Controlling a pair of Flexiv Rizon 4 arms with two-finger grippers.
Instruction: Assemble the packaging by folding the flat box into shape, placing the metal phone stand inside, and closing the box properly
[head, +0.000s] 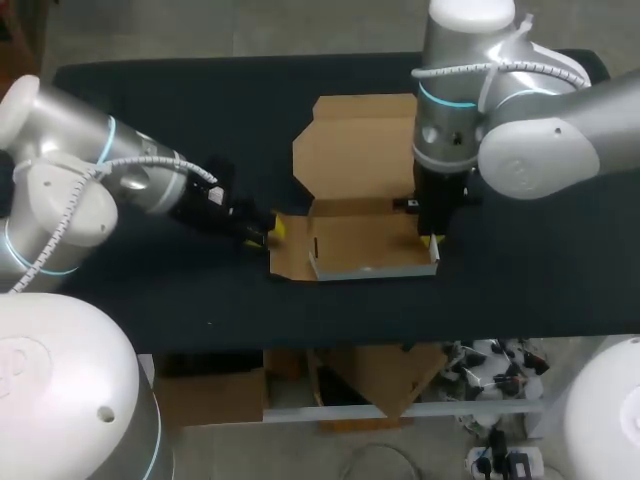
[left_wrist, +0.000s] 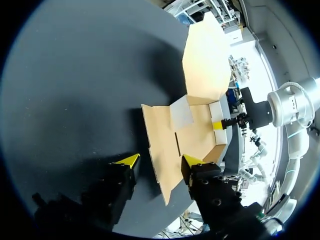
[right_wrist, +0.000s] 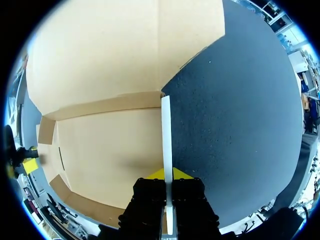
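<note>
Half-folded cardboard box (head: 350, 250) at the middle of the table (head: 150, 110), lid (head: 355, 150) flat behind, right gripper (head: 431, 240) clenched on the upright right side wall (right_wrist: 166, 125), left gripper (left_wrist: 160, 161) released, fingers astride the left flap (left_wrist: 162, 145) edge.

The left end effector (left_wrist: 161, 161) hovers low over the dark worktop (left_wrist: 75, 90), its yellow-tipped fingers spread apart, with the near flap of the cardboard box (left_wrist: 192, 130) lying between them. The box's lid lies flat on the worktop beyond. The right end effector (left_wrist: 220, 125) sits at the box's right side wall.
</note>
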